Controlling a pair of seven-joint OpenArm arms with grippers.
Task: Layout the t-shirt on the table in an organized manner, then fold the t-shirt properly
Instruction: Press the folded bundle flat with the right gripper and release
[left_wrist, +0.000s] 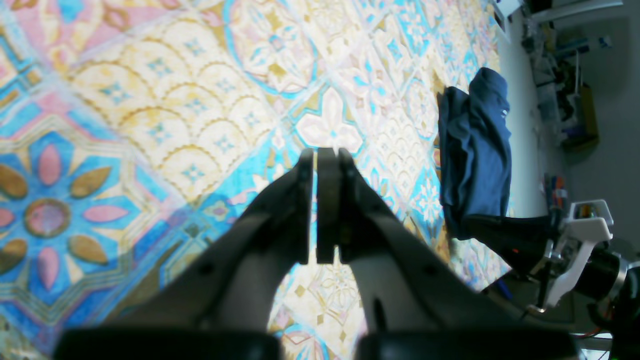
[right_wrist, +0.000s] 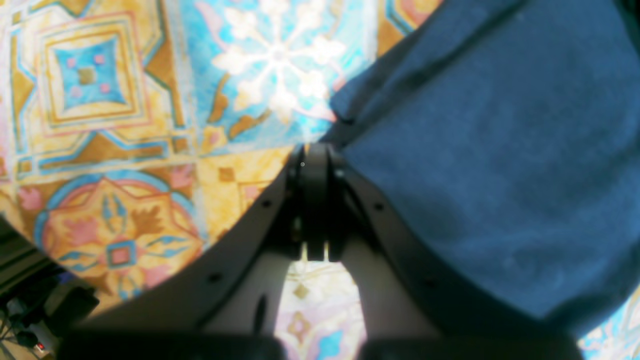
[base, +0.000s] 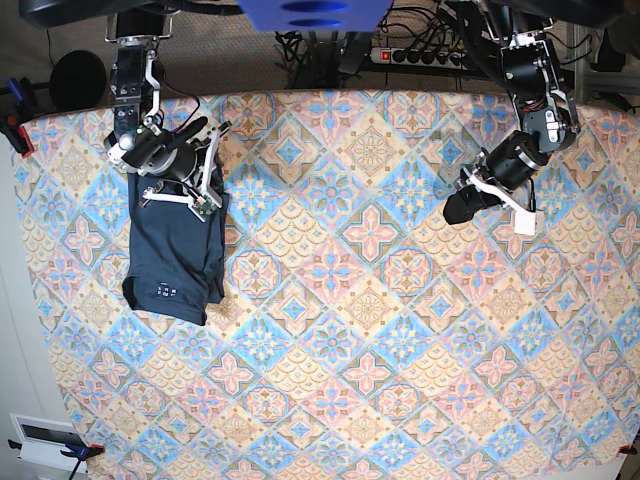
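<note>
The dark navy t-shirt (base: 175, 250) lies folded in a compact rectangle near the left edge of the table (base: 370, 330), with a small white mark at its near end. My right gripper (base: 203, 133) is at the shirt's far end. In the right wrist view it (right_wrist: 312, 150) is shut, its tips at the border of the t-shirt (right_wrist: 490, 160) over the patterned table (right_wrist: 100, 100); I see no fabric between the jaws. My left gripper (base: 453, 213) hovers over bare table at the right, shut and empty (left_wrist: 322, 152). From there the t-shirt (left_wrist: 475, 150) shows far off.
A power strip (base: 420, 55) and cables lie behind the table's far edge. A white box (base: 45, 437) sits on the floor at the lower left. Cluttered shelves (left_wrist: 575, 100) stand beyond the table's edge past the shirt.
</note>
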